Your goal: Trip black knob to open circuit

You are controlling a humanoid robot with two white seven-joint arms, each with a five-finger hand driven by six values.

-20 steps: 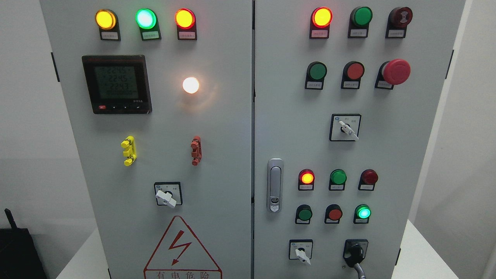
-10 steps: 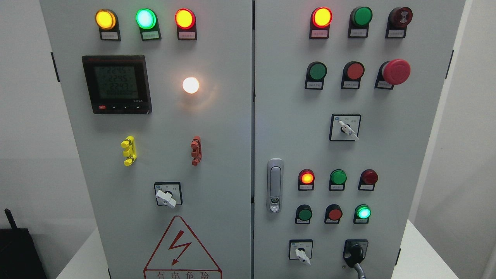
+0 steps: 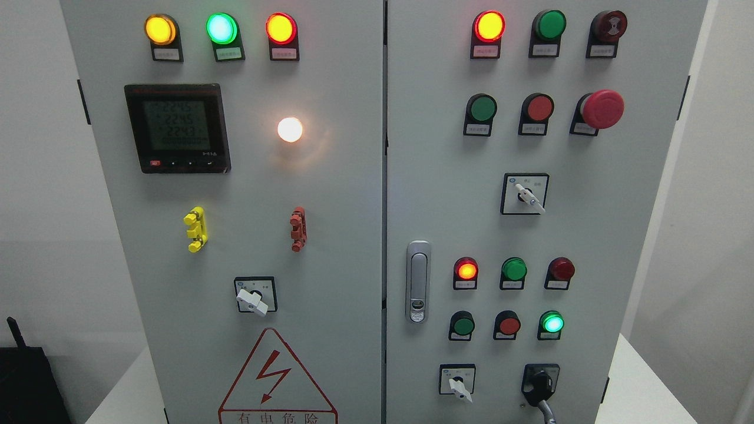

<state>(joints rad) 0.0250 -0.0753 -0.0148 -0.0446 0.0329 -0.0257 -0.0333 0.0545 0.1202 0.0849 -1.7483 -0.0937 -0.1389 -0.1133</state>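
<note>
A: Head view faces a grey control cabinet (image 3: 353,235) with two doors. Where are the hands?

B: Neither robot hand shows anywhere, so whether the fingers are apart or together cannot be told, and nothing is seen held or touched.

A: And the black knob?

B: Take the silver door latch (image 3: 418,281) as the landmark. The black knob (image 3: 540,382) sits below and to the right of the latch, low on the right door, on a black square plate. Its handle points down toward the picture's bottom edge. A white-handled selector switch (image 3: 457,381) lies just left of the knob, almost straight below the latch.

A: What else is near it?

B: Right of the latch stand two rows of three round lamps and buttons; a lit green lamp (image 3: 552,323) is directly above the knob. Higher up and to the right of the latch is a red mushroom button (image 3: 601,109). Far up and left of the latch, on the other door, is a digital meter (image 3: 177,127).

A: Anything hard to read?

B: The small labels under the lamps are too blurred to read. The red warning triangle (image 3: 277,380), down-left of the latch, is cut by the bottom edge. A grey piece below the knob runs out of frame there too.

A: Room to move?

B: The right door's edge lies just right of the knob; beyond it there is white table surface (image 3: 642,388) and plain wall.
</note>
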